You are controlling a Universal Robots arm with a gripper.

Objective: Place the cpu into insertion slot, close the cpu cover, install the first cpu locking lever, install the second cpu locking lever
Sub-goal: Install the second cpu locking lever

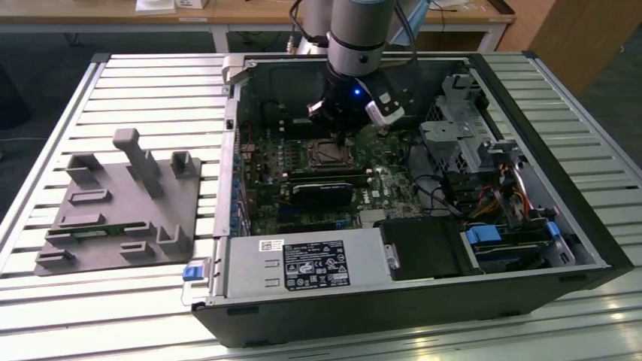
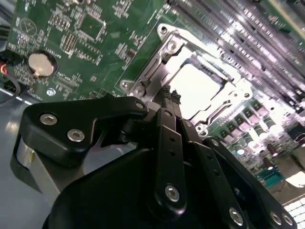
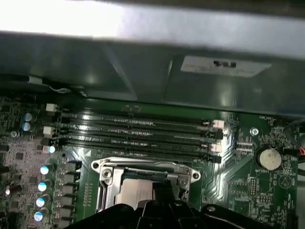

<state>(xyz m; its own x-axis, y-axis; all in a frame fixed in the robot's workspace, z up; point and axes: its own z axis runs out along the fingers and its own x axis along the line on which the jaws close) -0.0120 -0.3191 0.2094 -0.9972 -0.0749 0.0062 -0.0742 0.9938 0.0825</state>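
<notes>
Room: a floor and light wooden tables were seen behind the work surface in the exterior view, with a wooden cabinet at the exterior view's right.
Work surface: a slatted metal table (image 1: 150, 83) was seen carrying everything; its ribs ran across the exterior view.
Computer case: an open black computer case (image 1: 561, 226) was laid on its side on the table, its inside turned upward.
Fixture: a grey holder (image 1: 120, 203) with upright posts was set on the table toward the exterior view's left, well apart from the socket.
Motherboard: the green motherboard (image 1: 377, 184) was seen flat in the case; long memory slots (image 3: 138, 131) lay beside the socket, and a round coin battery (image 3: 268, 159) sat near one board edge.
Power supply: a labelled silvery box (image 1: 301, 265) was mounted at the near side of the case.
Arm: the arm (image 1: 356, 37) was seen coming down from above into the case, its wrist upright over the board.
Gripper: the gripper (image 2: 167, 95) was held just above the socket edge; its black fingers were drawn together at the tips, with nothing seen between them.
Insertion slot: the insertion slot (image 1: 326, 153) was seen amid the board, directly below the gripper.
Cpu cover: the cpu cover (image 3: 107, 179) was seen lying down over the socket, framing the chip.
Cpu: the cpu (image 2: 199, 90) was seated in the insertion slot, its pale face showing through the cover's window.
</notes>
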